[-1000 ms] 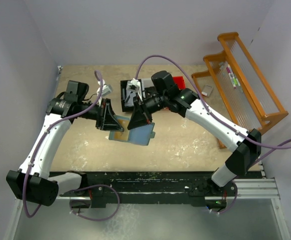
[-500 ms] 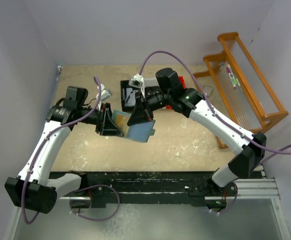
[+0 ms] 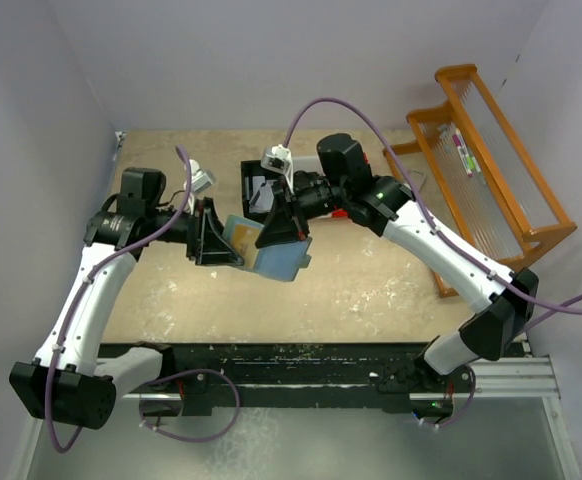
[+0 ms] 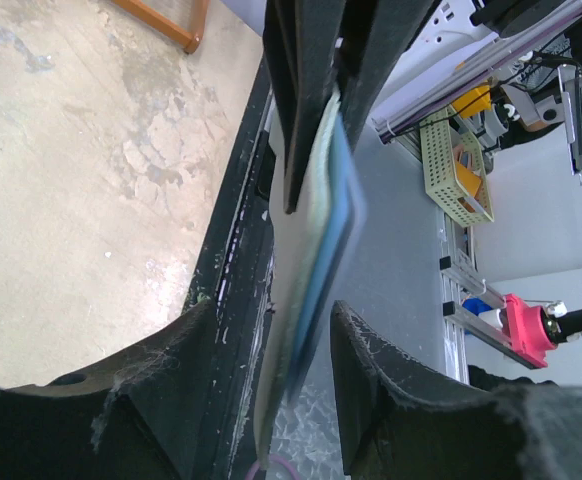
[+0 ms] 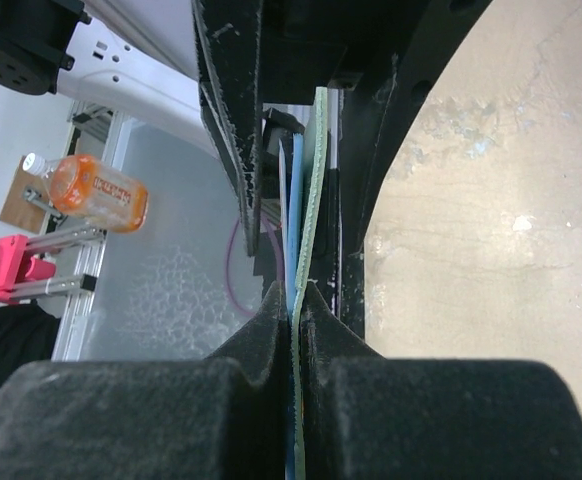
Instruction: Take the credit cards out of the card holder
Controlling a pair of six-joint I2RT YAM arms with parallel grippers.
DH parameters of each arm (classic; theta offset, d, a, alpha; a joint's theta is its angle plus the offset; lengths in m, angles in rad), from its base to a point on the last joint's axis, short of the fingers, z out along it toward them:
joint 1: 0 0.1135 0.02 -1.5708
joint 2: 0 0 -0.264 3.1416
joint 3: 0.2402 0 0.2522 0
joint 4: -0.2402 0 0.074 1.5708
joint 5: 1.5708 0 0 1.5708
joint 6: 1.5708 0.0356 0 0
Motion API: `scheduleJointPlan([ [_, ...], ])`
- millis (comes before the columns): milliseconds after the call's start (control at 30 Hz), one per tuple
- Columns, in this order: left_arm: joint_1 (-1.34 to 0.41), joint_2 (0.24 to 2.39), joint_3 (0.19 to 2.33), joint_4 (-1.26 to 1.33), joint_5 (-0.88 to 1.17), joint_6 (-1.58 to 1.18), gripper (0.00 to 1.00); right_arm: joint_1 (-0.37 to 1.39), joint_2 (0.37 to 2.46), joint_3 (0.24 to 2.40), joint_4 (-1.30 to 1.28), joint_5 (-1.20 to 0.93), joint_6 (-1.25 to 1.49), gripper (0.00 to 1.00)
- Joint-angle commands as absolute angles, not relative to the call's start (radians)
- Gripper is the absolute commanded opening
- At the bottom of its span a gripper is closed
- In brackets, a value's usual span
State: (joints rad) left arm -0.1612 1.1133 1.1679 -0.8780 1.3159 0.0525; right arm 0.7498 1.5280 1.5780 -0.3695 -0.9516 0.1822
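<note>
Top camera first: flat pale teal folding card holder (image 3: 279, 258) up in the air over the beige tabletop (image 3: 371, 285), caught between the left gripper (image 3: 221, 240) and the right gripper (image 3: 276, 235), roughly mid-table. Only from up here can spot the tan-orange plastic card (image 3: 241, 232), showing on the holder's panel next to the left gripper. Can't tell how far out of its slot though.

Switching to the right wrist cam gets the actual grip: right gripper pressed tight together on the holder, thin pale-green and blue layers pinched edge-on between the pads. Blocked from above by the black fingers.

Left wrist cam fills in the other side: left gripper standing apart, one finger each side of the holder's edge, not visibly touching it.

Hard bits: edge-on in both wrist views, so can't sort card from wallet in those layers. Red bin (image 3: 339, 212) mostly hidden behind the right arm, black bin (image 3: 251, 180) partly covered too. Orange wooden rack (image 3: 491, 160) off at the table's right edge, in the top view, with a piece also at the top edge of the left wrist view.
</note>
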Motion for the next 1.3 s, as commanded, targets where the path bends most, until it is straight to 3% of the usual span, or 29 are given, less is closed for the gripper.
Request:
scheduleJointPlan([
  [0, -0.155, 1.104, 1.228, -0.818, 1.330, 0.023, 0.53, 0.750, 1.521, 1.580, -0.363, -0.956, 0.162, 0.00],
  [133, -0.155, 1.106, 1.230, -0.801, 1.306, 0.019, 0.47, 0.750, 1.526, 1.585, -0.358, -0.959, 0.163, 0.00],
  [300, -0.155, 1.123, 1.197, -0.752, 1.326, -0.039, 0.09, 0.751, 1.531, 1.589, -0.362, -0.955, 0.160, 0.00],
  [467, -0.157, 1.092, 1.137, -0.579, 1.366, -0.198, 0.20, 0.751, 1.542, 1.583, -0.373, -0.959, 0.156, 0.03],
  [500, -0.157, 1.091, 1.138, -0.578, 1.367, -0.198, 0.17, 0.750, 1.544, 1.588, -0.383, -0.961, 0.157, 0.11],
  [567, -0.156, 1.094, 1.138, -0.582, 1.363, -0.199, 0.07, 0.737, 1.541, 1.598, -0.382, -0.890, 0.181, 0.36],
  [633, -0.156, 1.101, 1.139, -0.588, 1.349, -0.199, 0.00, 0.673, 1.520, 1.588, -0.322, -0.792, 0.267, 0.53],
  [767, -0.152, 1.109, 1.127, -0.564, 1.320, -0.229, 0.00, 0.529, 1.394, 1.430, -0.046, -0.661, 0.554, 0.65],
  [867, -0.150, 1.101, 1.117, -0.555, 1.296, -0.229, 0.00, 0.523, 1.294, 1.371, -0.009, -0.486, 0.627, 0.67],
  [1000, -0.135, 1.116, 1.110, -0.516, 1.256, -0.298, 0.00, 0.524, 1.167, 1.265, 0.090, -0.347, 0.696, 0.63],
  [1267, -0.109, 1.128, 1.085, -0.315, 1.216, -0.477, 0.00, 0.611, 1.176, 1.114, 0.395, -0.572, 0.861, 0.56],
])
